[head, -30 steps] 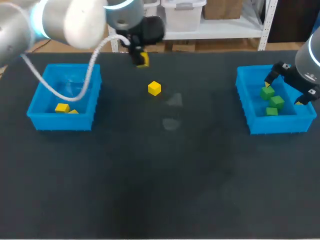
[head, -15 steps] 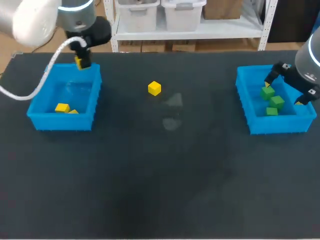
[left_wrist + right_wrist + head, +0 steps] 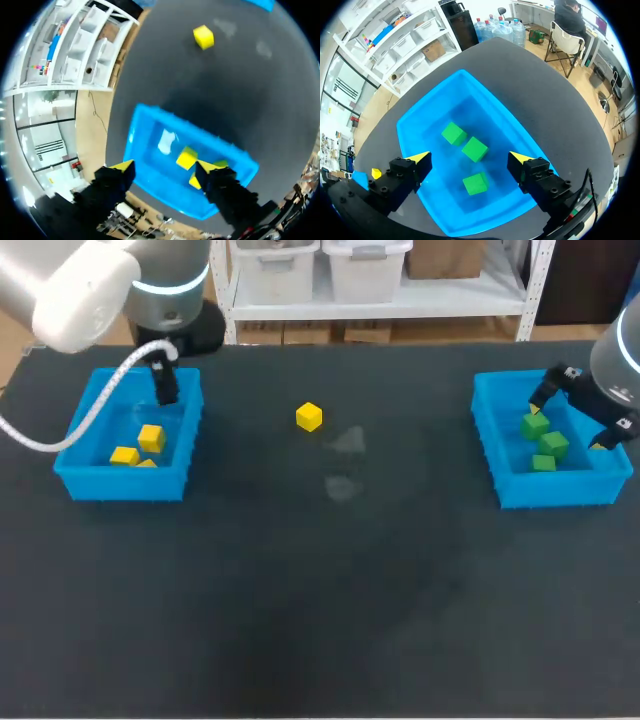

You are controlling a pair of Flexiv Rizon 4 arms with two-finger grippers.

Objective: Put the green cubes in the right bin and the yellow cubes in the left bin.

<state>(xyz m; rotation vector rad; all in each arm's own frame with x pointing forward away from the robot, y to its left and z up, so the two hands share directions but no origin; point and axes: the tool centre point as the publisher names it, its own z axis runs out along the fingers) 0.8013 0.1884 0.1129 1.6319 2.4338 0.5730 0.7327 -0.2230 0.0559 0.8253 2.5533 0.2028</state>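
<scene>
My left gripper [image 3: 165, 387] hangs open over the back of the left blue bin [image 3: 72, 443], holding nothing. In the left wrist view its fingertips [image 3: 122, 165] stand wide apart above the bin [image 3: 131, 141]. Three yellow cubes lie inside, one [image 3: 151, 437] [image 3: 186, 158] apart from the other two [image 3: 124, 455]. Another yellow cube [image 3: 309, 417] [image 3: 203, 37] sits on the table behind its middle. My right gripper [image 3: 573, 418] [image 3: 470, 159] is open over the right blue bin [image 3: 487, 435] [image 3: 415, 118], which holds three green cubes [image 3: 553, 444] [image 3: 474, 149].
The table top is a dark mat [image 3: 330, 580], with the two bins at its left and right sides. The left arm's white cable [image 3: 90, 415] loops over the left bin.
My left arm carried a yellow cube from behind the table's middle to over the left bin, opened, and the cube now lies in the bin. The right arm has not moved.
</scene>
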